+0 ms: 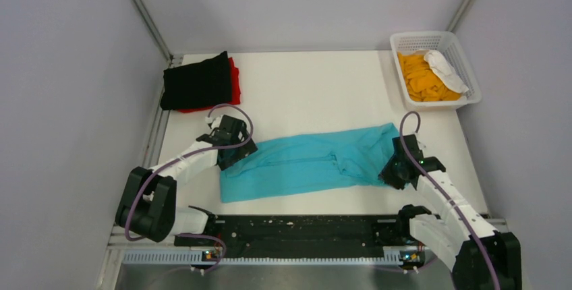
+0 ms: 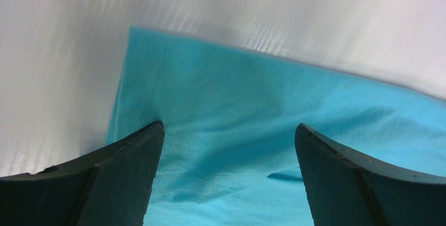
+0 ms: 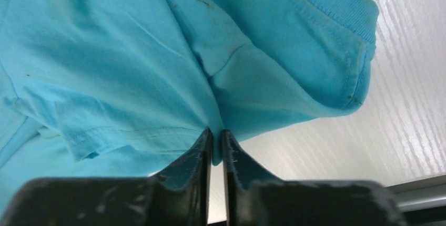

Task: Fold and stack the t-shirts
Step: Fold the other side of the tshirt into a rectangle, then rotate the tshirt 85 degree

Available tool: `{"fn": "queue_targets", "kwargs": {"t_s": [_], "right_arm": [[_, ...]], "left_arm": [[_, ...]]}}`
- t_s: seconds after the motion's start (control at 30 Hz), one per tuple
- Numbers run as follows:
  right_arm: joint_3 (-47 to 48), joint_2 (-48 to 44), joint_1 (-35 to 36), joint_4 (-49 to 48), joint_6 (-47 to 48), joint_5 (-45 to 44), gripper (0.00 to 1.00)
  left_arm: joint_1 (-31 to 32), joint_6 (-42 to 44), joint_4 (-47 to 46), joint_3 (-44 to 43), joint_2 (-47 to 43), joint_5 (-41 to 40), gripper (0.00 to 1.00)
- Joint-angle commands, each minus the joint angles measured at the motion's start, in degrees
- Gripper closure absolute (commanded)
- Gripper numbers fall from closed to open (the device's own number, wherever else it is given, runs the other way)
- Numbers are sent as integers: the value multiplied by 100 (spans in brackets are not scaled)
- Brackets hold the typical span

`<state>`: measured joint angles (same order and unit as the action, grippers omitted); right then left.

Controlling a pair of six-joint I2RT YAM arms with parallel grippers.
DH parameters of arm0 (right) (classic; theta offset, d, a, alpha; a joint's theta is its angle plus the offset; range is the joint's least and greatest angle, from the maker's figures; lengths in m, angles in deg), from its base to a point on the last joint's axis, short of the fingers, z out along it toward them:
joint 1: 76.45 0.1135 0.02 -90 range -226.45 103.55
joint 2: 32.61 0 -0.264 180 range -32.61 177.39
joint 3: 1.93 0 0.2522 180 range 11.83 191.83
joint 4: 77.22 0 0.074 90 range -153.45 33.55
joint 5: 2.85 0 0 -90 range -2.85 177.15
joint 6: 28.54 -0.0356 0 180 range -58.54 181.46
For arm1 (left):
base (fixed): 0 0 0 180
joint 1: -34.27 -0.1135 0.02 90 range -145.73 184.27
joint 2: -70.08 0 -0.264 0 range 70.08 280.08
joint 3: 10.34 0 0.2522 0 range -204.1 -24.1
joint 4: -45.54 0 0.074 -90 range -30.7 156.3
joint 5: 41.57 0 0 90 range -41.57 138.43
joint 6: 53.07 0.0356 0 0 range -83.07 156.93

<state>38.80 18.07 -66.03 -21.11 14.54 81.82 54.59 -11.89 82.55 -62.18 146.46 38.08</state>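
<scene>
The white tabletop (image 1: 303, 88) has a faint wood grain. Across its middle lies the turquoise t-shirt (image 1: 303, 165), a long folded band of soft knit running from about 8 o'clock to 3 o'clock, with a ribbed collar and stitched hems showing at its right end. At the 10 o'clock corner a black t-shirt (image 1: 197, 84) sits folded square on a red t-shirt (image 1: 234, 81), whose edge peeks out on the right. At 2 o'clock, past the tabletop's corner, a white plastic lattice basket (image 1: 472, 77) holds a crumpled orange t-shirt (image 1: 419, 81) and a rumpled white cloth (image 1: 446, 71). The left gripper (image 2: 229, 129) is over the band's 9 o'clock end, jaws spread wide with cloth between them. The right gripper (image 3: 215, 131) is at the 3 o'clock end, jaws clenched on a bunched fold of turquoise cloth.
</scene>
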Motion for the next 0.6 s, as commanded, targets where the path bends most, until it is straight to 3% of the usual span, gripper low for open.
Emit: {"fn": "queue_targets", "kwargs": {"t_s": [0.0,0.17,0.27,0.37,0.47,0.57], "right_arm": [[-55,-143,65,-319,-102,-277,62],[566,-257,65,-328,405,-668,46],[866,-420,63,-562,658,-698,28],[762,-530,61,-1293,732,-35,2],[442,-331,86,-2244,520,987,1],[218,362,247,-2987,333,1375,1]], "left_arm": [[-15,-75,127,40,-140,-84,1],[-19,-58,237,-7,-167,-116,1],[-20,-65,318,-51,-191,-208,1],[-21,-66,337,-95,-173,-279,1],[-24,-72,331,-187,-66,-327,1],[-17,-84,279,-196,47,-321,1]]}}
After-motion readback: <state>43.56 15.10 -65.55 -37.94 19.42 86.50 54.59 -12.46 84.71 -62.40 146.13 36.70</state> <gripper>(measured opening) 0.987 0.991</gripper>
